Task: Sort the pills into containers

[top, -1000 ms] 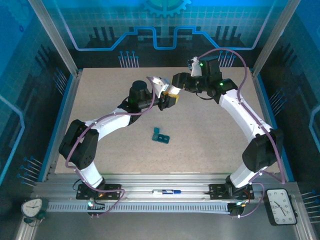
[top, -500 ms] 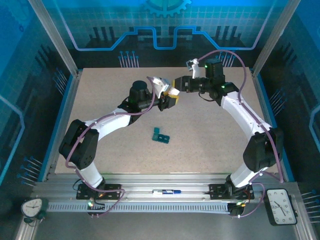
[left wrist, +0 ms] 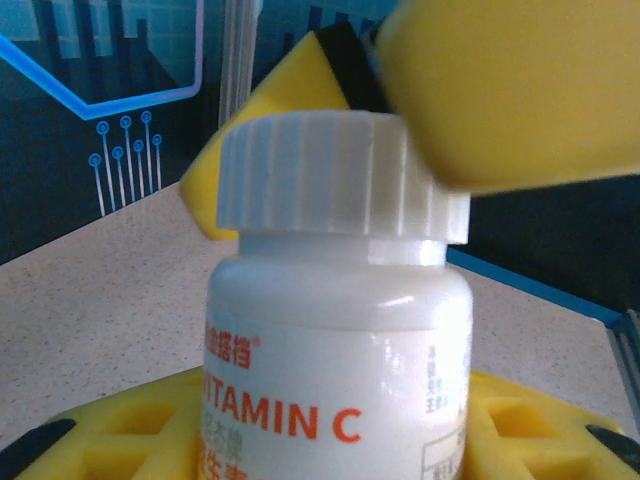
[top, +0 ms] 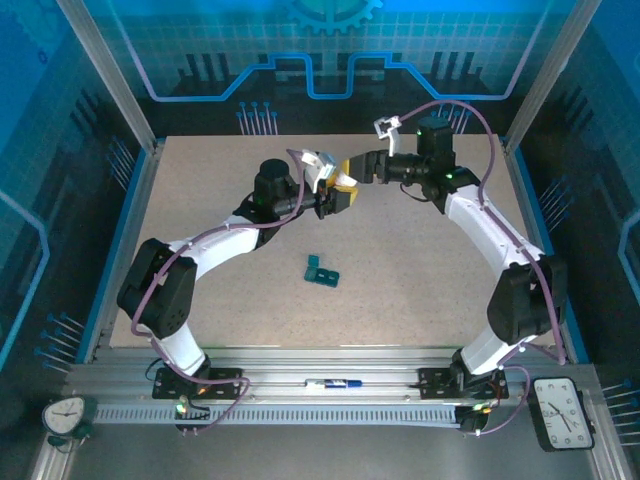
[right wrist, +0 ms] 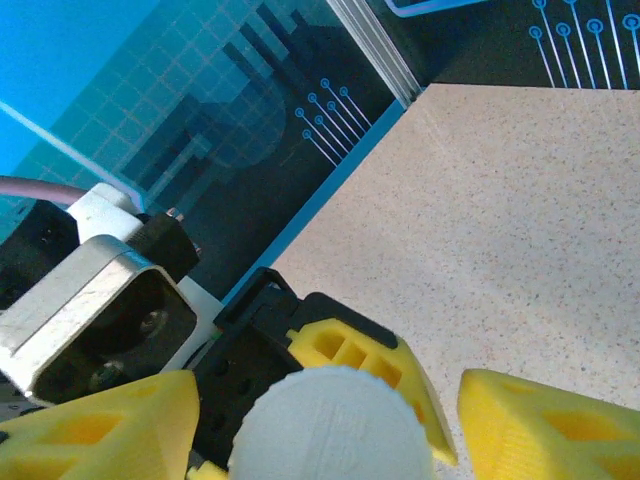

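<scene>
Left claw point(top: 340, 194) pinching bottle point(left wrist: 335, 380), base cropped | right claw point(right wrist: 325, 430) spread astride cap point(left wrist: 320, 175)

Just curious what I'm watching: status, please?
Left gripper shut on bottle. Right gripper open around the cap, cap on. Pill box lies on table, untouched.

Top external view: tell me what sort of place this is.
Probably a robotics lab test cell: a speckled beige tabletop fenced by a silver aluminium extrusion frame, blue circuit-pattern backdrop panels, and two white-faced analogue clocks at the near corners.
</scene>
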You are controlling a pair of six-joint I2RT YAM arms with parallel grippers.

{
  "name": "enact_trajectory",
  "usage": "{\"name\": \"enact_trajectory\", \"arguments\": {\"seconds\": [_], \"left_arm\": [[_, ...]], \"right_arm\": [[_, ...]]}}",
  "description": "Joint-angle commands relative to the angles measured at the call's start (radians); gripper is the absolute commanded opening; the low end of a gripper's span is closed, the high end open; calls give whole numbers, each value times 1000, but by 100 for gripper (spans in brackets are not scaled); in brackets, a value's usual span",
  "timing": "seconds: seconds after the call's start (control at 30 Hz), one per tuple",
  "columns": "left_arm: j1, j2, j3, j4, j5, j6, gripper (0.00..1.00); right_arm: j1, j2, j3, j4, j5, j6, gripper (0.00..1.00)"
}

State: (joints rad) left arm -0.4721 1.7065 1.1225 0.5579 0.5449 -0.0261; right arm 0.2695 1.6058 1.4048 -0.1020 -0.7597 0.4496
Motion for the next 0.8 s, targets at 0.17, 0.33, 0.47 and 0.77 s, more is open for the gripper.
{"name": "enact_trajectory", "arguments": {"seconds": [0.17, 0.33, 0.47, 0.77], "left_arm": [[-9, -42, 2, -29, -83, 89, 0], [-14, -42, 2, -42, -106, 108, 0], [-15, -42, 1, -41, -110, 110, 0], [-19, -38, 9, -49, -110, 109, 0]], "right_arm": [[-86, -61, -29, 127, 42, 320, 74], [-82, -33, 49, -92, 132, 332, 74], [-53, -19, 100, -212, 187, 277, 74], [21, 30, 175, -345, 256, 188, 74]]}}
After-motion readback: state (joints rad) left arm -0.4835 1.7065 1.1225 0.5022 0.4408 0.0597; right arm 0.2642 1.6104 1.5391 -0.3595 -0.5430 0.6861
